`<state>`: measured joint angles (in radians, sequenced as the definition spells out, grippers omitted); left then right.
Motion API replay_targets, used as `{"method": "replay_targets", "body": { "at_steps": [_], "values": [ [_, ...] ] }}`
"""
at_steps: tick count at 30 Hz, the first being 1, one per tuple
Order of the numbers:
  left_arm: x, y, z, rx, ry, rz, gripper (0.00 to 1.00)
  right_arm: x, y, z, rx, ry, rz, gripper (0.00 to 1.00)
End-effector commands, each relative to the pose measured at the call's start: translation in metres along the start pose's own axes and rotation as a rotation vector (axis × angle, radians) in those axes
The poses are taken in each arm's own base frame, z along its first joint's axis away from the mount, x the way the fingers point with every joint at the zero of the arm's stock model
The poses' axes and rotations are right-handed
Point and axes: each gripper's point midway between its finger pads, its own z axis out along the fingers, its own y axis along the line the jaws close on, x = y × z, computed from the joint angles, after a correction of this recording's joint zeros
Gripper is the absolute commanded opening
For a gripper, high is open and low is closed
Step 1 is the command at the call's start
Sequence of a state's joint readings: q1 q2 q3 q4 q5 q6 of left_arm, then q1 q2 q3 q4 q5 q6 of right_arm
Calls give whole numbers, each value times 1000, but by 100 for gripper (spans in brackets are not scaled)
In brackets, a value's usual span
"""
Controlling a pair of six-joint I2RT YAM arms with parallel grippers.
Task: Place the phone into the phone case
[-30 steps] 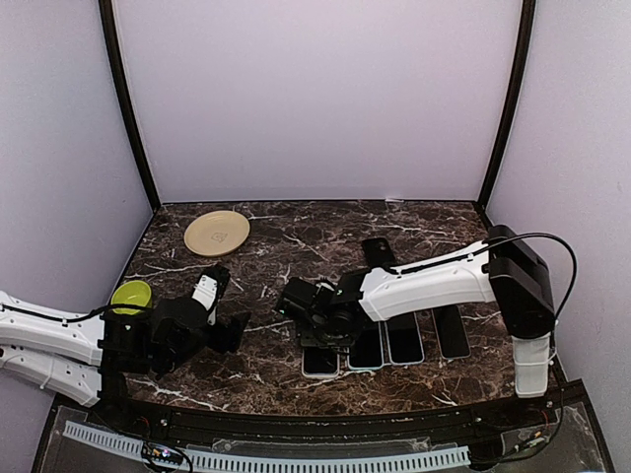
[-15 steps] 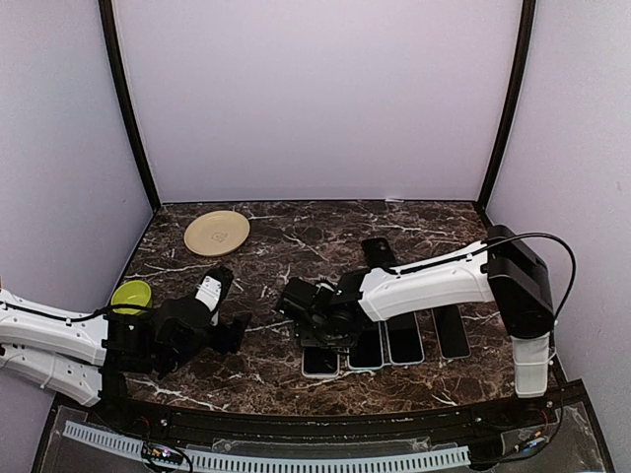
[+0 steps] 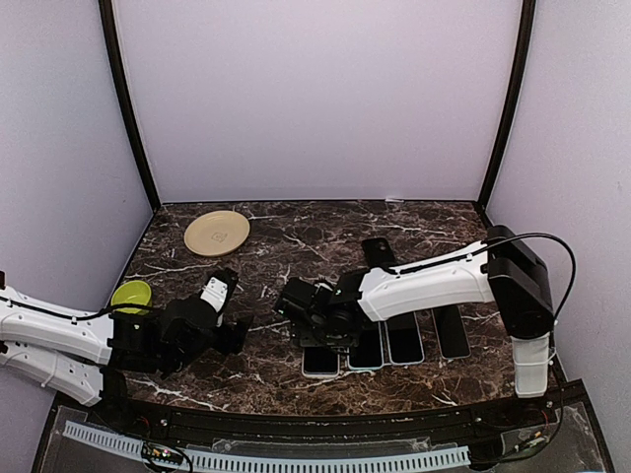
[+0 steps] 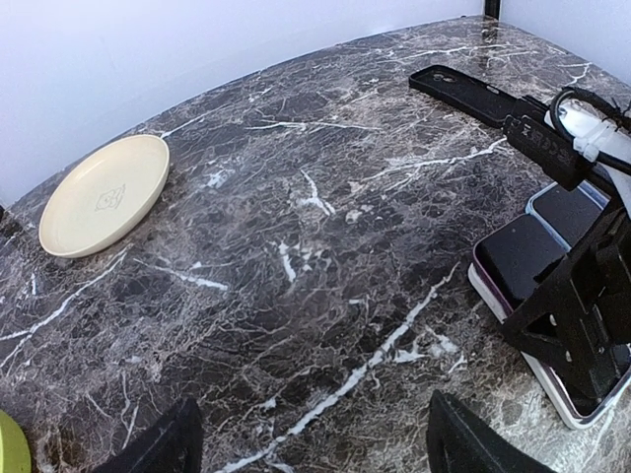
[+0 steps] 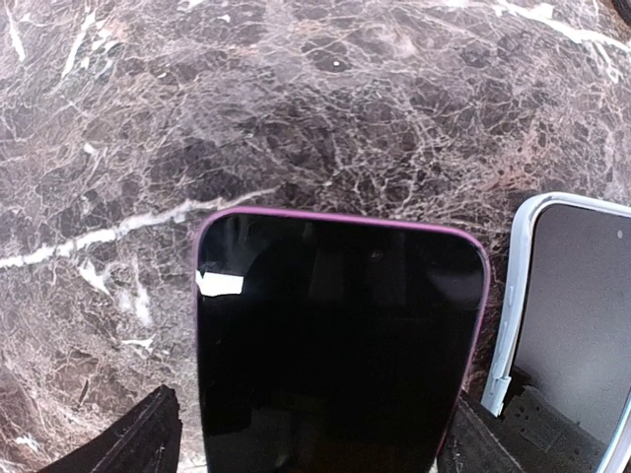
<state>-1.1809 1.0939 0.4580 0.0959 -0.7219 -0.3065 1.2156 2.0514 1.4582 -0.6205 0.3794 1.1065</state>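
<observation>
table: dark marble, white veins
plate: beige, far left
bowl: green, left edge
phones: side-by-side row, near edge
case: black, behind row

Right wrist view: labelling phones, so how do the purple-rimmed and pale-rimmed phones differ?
The purple-rimmed phone has a black screen and shows its full width; the pale-rimmed phone has a greyer screen and is cut off by the frame. Both lie screen up on the marble table.
</observation>
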Motion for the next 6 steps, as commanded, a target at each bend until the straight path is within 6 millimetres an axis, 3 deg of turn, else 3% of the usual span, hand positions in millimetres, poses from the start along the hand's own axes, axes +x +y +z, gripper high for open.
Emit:
{"method": "replay_targets", "body": {
  "at_steps": [1, 6],
  "values": [
    [-10, 1, -1, -1, -14, -5, 80, 4, -23, 5, 105, 15, -30, 90],
    [-9, 1, -2, -1, -15, -4, 80, -5, -21, -5, 104, -4, -36, 91]
  ]
}}
